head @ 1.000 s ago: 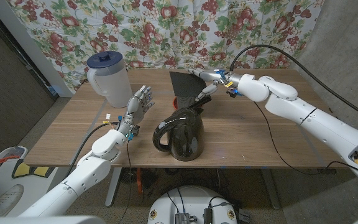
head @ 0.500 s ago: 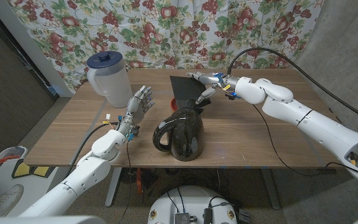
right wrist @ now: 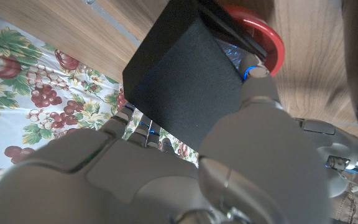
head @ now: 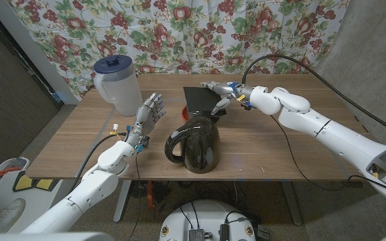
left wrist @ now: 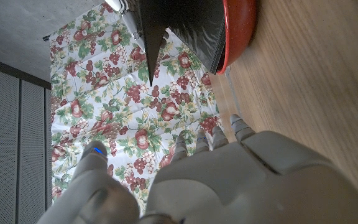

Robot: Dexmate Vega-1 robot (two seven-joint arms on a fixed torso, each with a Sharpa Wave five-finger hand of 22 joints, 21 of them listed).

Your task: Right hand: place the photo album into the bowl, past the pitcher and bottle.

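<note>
My right hand [head: 228, 92] grips a black photo album [head: 200, 100] at its far edge, behind the dark glossy pitcher [head: 194, 144]. The album tilts down, and its lower end reaches into a red bowl [head: 187, 111] that the pitcher mostly hides. In the right wrist view my right hand [right wrist: 166, 168] clamps the photo album [right wrist: 185, 84] above the red bowl [right wrist: 267, 37]. The left wrist view has the photo album [left wrist: 185, 25] standing in the red bowl [left wrist: 240, 25]. My left hand [head: 149, 115] is raised left of the pitcher, fingers spread, holding nothing.
A white jug with a blue lid [head: 116, 84] stands at the table's [head: 280, 147] back left. A floral curtain [head: 179, 27] hangs behind the table. A black cable [head: 293, 63] loops over the right arm.
My right hand has moved down a little with the album, lowering it into the bowl. The left hand has stayed put.
</note>
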